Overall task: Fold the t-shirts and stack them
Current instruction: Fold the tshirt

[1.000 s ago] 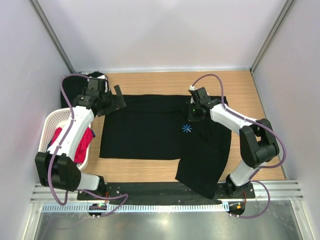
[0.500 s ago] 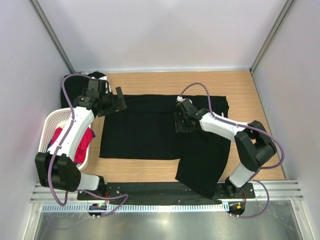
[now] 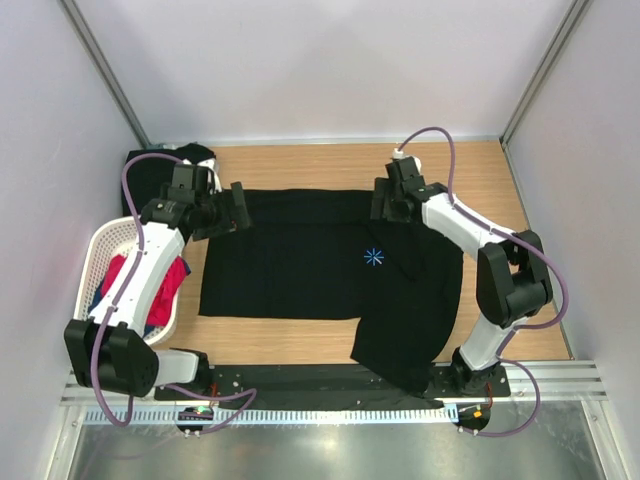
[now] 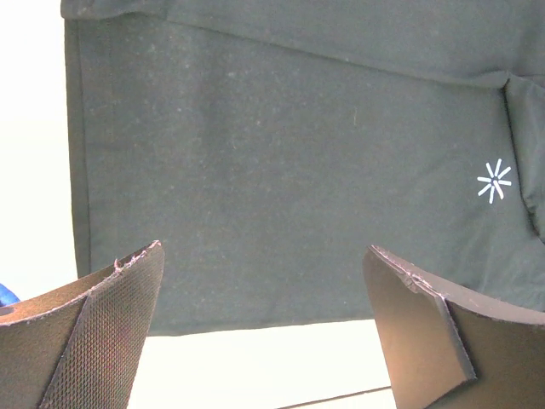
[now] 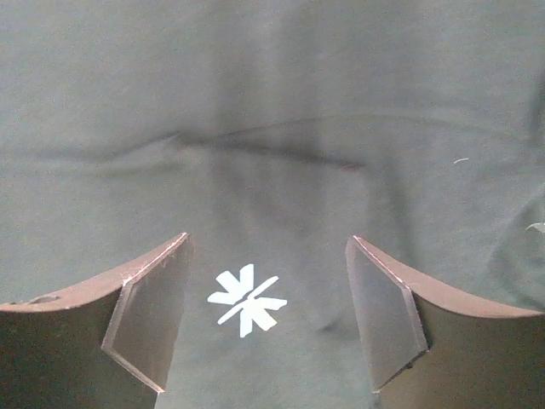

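Black t-shirt [image 3: 300,270] cloth is lying spread across the middle of the wooden table [image 3: 480,170], with one part trailing toward the lower centre of the frame, near my bases. At the left edge, a white basket [image 3: 97,240] is holding red-pink clothing [image 3: 175,282]. Farther up, my left gripper [image 3: 237,205] is hovering over the shirt's upper left edge, fingers spread wide and pinching nothing. My right gripper [image 3: 385,200] is hanging over its upper right part, fingers apart and empty, with a white star mark [image 3: 374,257] just below it. A second t-shirt [image 3: 140,188] is lying bunched in the upper left corner.
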{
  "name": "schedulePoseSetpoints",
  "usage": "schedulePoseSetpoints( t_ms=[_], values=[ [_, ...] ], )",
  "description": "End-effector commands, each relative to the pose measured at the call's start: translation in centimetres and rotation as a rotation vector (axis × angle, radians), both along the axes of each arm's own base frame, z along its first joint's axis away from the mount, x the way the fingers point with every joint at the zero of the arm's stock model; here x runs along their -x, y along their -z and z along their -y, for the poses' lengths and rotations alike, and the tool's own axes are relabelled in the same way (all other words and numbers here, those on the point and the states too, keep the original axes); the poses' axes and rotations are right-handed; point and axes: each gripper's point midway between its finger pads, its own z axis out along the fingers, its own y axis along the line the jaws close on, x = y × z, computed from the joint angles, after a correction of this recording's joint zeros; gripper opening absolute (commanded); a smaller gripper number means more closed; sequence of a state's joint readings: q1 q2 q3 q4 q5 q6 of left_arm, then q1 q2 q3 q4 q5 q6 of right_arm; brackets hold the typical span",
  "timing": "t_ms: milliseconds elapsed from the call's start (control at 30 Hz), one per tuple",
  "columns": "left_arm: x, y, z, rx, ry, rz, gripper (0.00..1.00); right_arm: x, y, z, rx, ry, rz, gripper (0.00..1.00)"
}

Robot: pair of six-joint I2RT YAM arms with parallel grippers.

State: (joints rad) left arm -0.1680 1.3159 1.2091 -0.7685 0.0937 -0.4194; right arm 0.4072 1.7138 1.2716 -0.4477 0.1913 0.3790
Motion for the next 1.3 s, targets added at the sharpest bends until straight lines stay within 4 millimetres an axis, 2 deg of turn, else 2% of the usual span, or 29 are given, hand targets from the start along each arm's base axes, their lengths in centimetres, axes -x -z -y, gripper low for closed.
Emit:
schedulePoseSetpoints(
  t_ms=[0,100,200,433,600,733,867,1267],
  values=[
    [0.9,-1.3,0.0,0.005,0.024,0.027,1.0,-1.0,0.5,1.5,-0.032,0.01,0.012,0.77],
    [1.4,-1.7,-0.3,-0.003,0.015,0.027,1.0,-1.0,1.8,1.7,-0.064,-0.006,0.001,0.76],
    [2.1,-1.7,-0.6,-0.004,-0.004,0.024,1.0,-0.9,3.0,1.0,-0.085,-0.039,-0.019,0.73],
    [3.5,-1.3,-1.3,-0.02,-0.04,0.003,1.0,-0.8,5.6,1.7,-0.027,-0.051,-0.054,0.7],
    [4.0,-1.2,-1.6,-0.031,-0.051,-0.011,1.0,-1.4,5.6,2.1,-0.011,-0.046,-0.055,0.69],
    [4.1,-1.1,-1.6,-0.026,-0.061,-0.017,1.0,-1.5,4.3,2.0,-0.024,-0.046,-0.031,0.68],
    [3.9,-1.1,-1.6,-0.024,-0.064,-0.019,1.0,-2.0,3.4,3.0,0.007,-0.026,0.01,0.68],
    [3.4,-0.2,-1.4,-0.02,-0.075,-0.039,1.0,-2.9,5.2,4.3,0.052,-0.032,-0.035,0.64]
  ],
)
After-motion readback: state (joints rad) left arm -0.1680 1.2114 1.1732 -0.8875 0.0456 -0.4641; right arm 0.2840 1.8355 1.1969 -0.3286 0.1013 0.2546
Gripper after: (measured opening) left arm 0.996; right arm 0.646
